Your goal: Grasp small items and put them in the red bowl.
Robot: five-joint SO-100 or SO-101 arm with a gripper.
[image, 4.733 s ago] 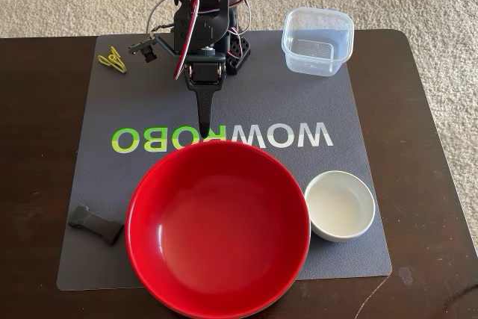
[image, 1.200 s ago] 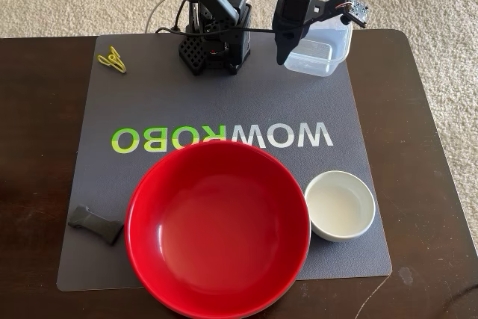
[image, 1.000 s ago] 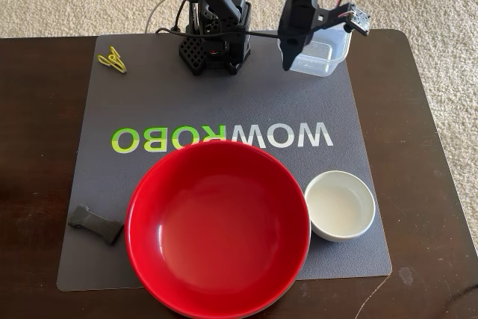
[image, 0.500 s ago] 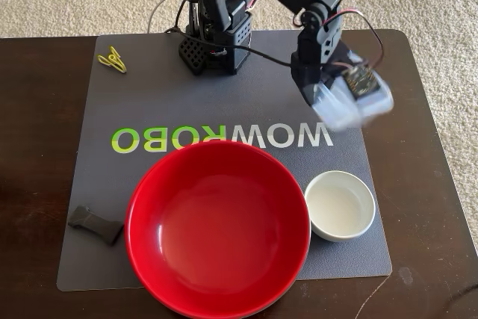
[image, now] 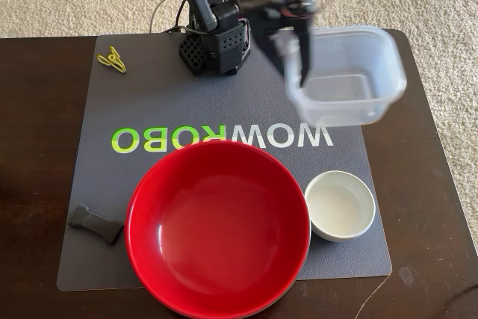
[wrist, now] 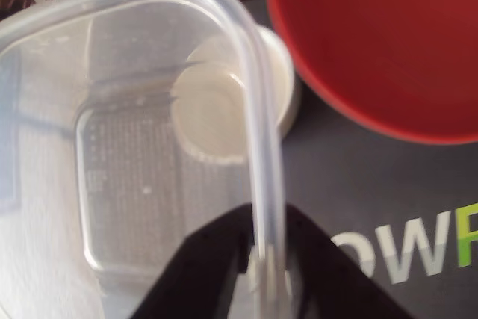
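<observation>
My gripper (image: 302,72) is shut on the left wall of the clear square plastic tub (image: 347,76), which hangs in the air above the mat's right rear part, blurred by motion. In the wrist view the tub's (wrist: 127,147) rim is pinched between the two black fingers of the gripper (wrist: 263,250). The red bowl (image: 218,229) sits at the mat's front centre and is empty; the wrist view shows the red bowl (wrist: 381,42) at the top right. The small white bowl (image: 340,205) stands to its right. A yellow-green clip (image: 112,59) lies at the back left, a black oblong piece (image: 95,223) at the front left.
A grey mat (image: 224,106) with lettering covers the dark wooden table (image: 37,147). The arm's base (image: 216,42) stands at the mat's rear centre. Carpet lies beyond the table's far edge. In the wrist view the white bowl (wrist: 285,72) shows partly through the tub.
The gripper swung from the centre to the tub at the back right, closed on its wall and lifted it; the tub now hangs higher and looks larger.
</observation>
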